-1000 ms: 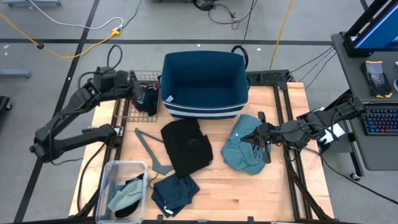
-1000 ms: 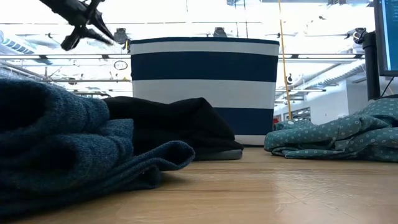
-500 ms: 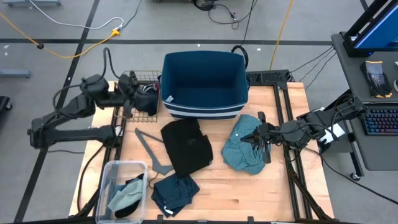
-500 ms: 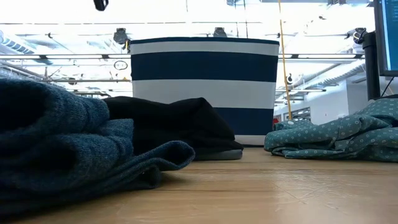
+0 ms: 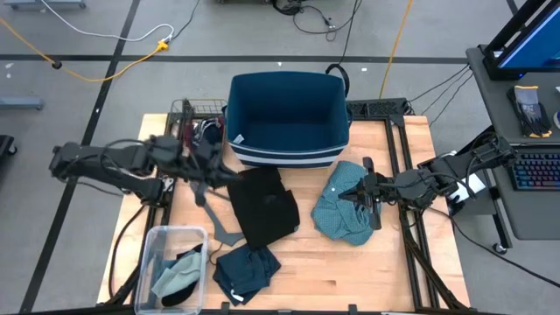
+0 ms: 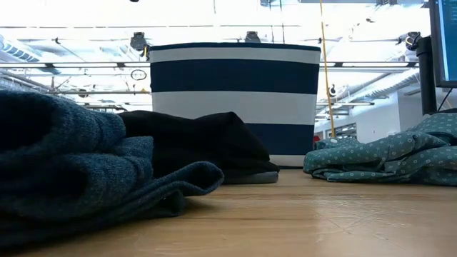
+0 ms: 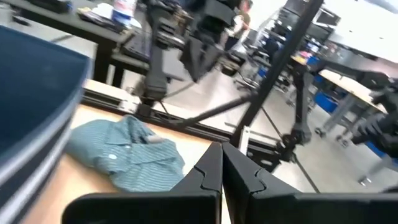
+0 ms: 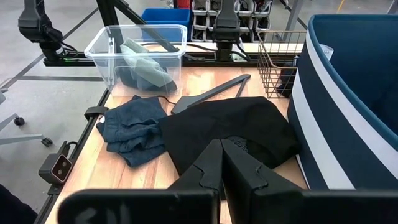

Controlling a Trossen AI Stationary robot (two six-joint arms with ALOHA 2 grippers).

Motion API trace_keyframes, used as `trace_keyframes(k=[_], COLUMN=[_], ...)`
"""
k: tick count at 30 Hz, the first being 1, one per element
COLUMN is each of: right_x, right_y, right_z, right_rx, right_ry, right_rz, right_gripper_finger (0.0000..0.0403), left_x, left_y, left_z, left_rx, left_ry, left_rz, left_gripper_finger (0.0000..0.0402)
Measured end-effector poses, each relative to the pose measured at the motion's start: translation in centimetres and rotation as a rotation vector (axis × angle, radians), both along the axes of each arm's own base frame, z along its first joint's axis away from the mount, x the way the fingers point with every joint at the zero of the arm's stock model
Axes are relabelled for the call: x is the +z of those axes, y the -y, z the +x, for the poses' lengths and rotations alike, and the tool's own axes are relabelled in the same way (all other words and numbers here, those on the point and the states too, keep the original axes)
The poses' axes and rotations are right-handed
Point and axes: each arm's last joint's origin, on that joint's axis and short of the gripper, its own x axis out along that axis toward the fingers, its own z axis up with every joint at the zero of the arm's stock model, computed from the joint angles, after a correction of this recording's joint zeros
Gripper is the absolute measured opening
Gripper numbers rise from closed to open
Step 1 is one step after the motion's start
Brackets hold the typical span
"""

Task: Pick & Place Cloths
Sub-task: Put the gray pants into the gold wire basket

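Observation:
My left gripper (image 5: pixel 223 172) (image 7: pixel 221 163) is shut and empty, above the grey hanger (image 5: pixel 210 210), beside the left edge of the black cloth (image 5: pixel 261 206). My right gripper (image 5: pixel 363 188) (image 8: pixel 221 163) is shut over the teal checked cloth (image 5: pixel 341 212) at the table's right. A dark teal cloth (image 5: pixel 245 269) lies crumpled at the near edge. A pale green cloth (image 5: pixel 175 276) sits in the clear bin (image 5: pixel 166 234). Navy and maroon cloths (image 5: pixel 207 131) lie in the wire basket (image 5: pixel 185 112). My right gripper sits over the teal checked cloth's far right part (image 5: pixel 354 179). It does not touch the cloth; nothing shows between its shut fingers in the right wrist view.
A navy and white striped fabric basket (image 5: pixel 280 156) (image 6: pixel 235 100) stands open at the table's far middle. The hanger lies flat between the bin and the black cloth. Bare wood shows at the near right. A desk with a keyboard stands beyond the right edge.
My left gripper has swung away from the wire basket at the far left corner, toward the near edge and the right. It now stands over the hanger beside the black cloth. The navy cloth stays in the wire basket. My right arm has kept still.

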Motion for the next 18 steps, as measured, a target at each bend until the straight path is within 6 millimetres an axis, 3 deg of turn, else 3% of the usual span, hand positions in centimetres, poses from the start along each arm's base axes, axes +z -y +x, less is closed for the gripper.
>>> trace_keyframes(k=[11,18], right_x=[0.0,0.0], right_y=[0.0,0.0], right_z=[0.0,0.0], right_rx=[0.007,0.009], right_ry=[0.001,0.001], right_rz=[-0.020,-0.026], right_gripper_finger=[0.0000,0.0000], left_x=[-0.8,-0.5], left_y=[4.8,8.2], left_z=[3.8,5.8], left_rx=[-0.052,-0.021], left_ry=[-0.078,-0.281], left_rz=[-0.017,-0.028], left_gripper_finger=[0.0000,0.0000])
